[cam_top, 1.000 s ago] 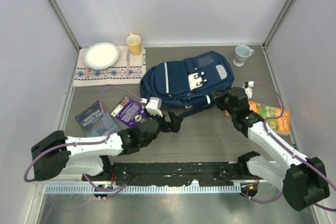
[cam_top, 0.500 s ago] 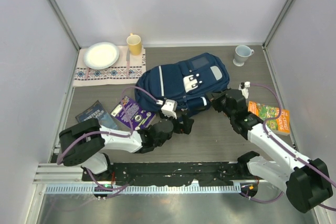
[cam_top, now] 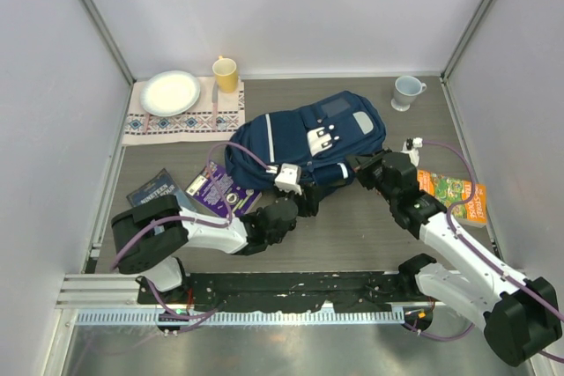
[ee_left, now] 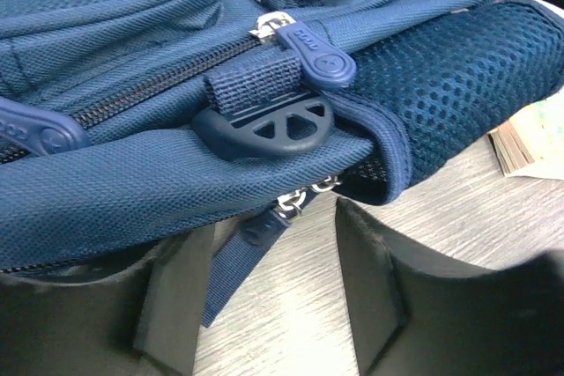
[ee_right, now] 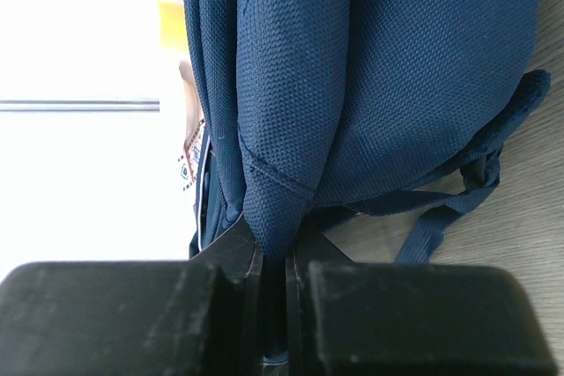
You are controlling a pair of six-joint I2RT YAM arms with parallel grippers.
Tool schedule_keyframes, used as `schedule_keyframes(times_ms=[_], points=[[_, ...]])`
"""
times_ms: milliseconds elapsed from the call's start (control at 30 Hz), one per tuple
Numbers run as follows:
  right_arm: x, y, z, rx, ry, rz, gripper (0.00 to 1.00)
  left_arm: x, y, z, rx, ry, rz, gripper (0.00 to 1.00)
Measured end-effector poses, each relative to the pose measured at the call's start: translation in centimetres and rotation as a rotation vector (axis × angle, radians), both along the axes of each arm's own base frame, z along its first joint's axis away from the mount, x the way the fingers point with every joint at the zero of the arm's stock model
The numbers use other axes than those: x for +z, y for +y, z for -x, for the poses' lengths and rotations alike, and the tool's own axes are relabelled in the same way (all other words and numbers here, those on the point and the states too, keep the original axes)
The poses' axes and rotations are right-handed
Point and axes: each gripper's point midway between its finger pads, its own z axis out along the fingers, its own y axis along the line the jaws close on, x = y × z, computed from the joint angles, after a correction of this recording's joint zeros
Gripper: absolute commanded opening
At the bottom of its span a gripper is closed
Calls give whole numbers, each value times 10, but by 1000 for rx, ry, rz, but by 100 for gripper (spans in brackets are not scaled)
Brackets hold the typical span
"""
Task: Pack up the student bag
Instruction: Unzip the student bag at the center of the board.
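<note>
Top external view: student bag (cam_top: 304, 143) lies flat just beyond both grippers, long axis near-left to far-right. Left gripper (cam_top: 304, 202) at bag's near edge, jaws apart either side of dangling zipper pull (ee_left: 264, 228). Right gripper (cam_top: 359, 167) clenched on bag's near-right fabric fold.

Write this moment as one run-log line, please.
task: pack backpack | left hand: open, at lower zipper pull | right hand: shut on backpack fold | purple book: on table, unpacked
</note>
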Motion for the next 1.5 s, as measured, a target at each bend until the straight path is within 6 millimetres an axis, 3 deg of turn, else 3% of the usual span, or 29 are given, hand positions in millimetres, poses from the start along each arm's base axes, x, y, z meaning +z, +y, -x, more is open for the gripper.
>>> schedule_keyframes(times_ms=[100,367,467,600,700,800,1200,1500], points=[[1,0,0,0,-3,-1,1,1,3,-3,20,-10,-8,42],[2,0,1,-1,-5,-1,1,13,7,-4,34,-34,15,48],[2,-1,0,-2,-5,0,1,21,8,-3,34,-42,36,40],[2,-1,0,-3,-5,0,1,24,8,-4,40,-47,43,17],[2,-1,0,-3,-5,0,1,25,9,-4,43,-50,43,12],[2,-1,0,-2,-6,1,1,26,9,-4,43,-53,48,1],[-1,-4,0,-1,-8,38,1,26,18,2,27,-45,46,0],[-11,-16,-5,7,24,115,1,16,54,23,-8,25,-71,0]])
